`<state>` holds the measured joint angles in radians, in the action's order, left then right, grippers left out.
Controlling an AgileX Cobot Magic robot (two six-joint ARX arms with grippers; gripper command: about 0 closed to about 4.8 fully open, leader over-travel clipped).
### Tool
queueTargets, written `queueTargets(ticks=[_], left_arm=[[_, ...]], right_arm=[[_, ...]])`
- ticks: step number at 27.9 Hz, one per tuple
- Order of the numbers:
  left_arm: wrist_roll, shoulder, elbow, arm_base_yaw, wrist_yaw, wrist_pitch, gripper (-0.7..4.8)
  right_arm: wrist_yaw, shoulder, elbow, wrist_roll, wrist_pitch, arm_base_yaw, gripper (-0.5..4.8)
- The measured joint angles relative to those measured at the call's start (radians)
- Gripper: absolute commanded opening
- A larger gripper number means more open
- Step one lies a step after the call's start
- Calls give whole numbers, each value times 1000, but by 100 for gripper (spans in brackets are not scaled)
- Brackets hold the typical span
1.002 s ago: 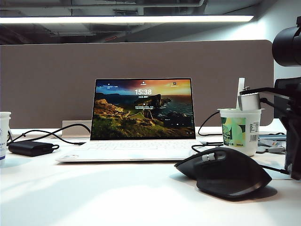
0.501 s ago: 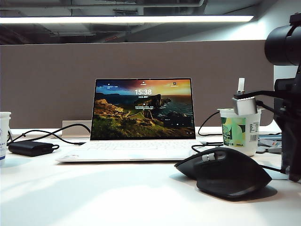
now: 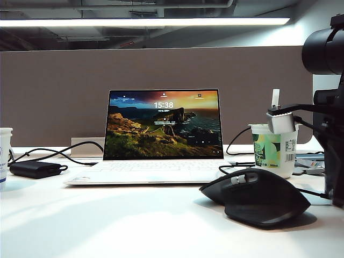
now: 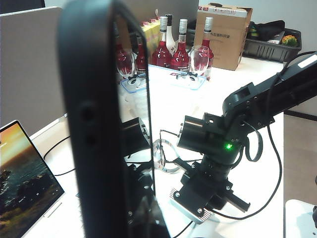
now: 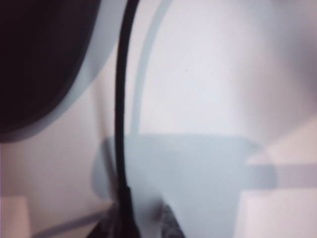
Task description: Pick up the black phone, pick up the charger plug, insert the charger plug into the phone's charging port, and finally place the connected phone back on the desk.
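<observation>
Phones: one. The black phone (image 4: 94, 124) stands upright in the air, the left gripper (image 4: 141, 208) clamped on its lower end.
Plugs: one. The charger plug (image 5: 126, 208) lies at the right gripper (image 5: 143, 225), low over the desk (image 3: 134, 226) — too blurred to tell if it's gripped.
Others: one laptop (image 3: 161, 134), one mouse (image 3: 258, 196), two cups (image 3: 275, 148).
Room: white top, grey-brown divider (image 3: 54, 91) behind.
</observation>
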<state>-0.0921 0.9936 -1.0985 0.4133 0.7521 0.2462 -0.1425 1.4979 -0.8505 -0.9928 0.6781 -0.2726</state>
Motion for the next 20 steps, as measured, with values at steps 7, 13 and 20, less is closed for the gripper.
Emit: queueTargets(ticks=[7, 13, 20], left_arm=[[0, 0, 0, 0, 0, 0, -7], [0, 0, 0, 0, 0, 0, -7], [0, 0, 0, 0, 0, 0, -7]], right_arm=[[11, -5, 6, -3, -10, -3, -4], [-45, -52, -67, 67, 16, -2, -4], [-259, -242, -128, 188, 56, -2, -4]])
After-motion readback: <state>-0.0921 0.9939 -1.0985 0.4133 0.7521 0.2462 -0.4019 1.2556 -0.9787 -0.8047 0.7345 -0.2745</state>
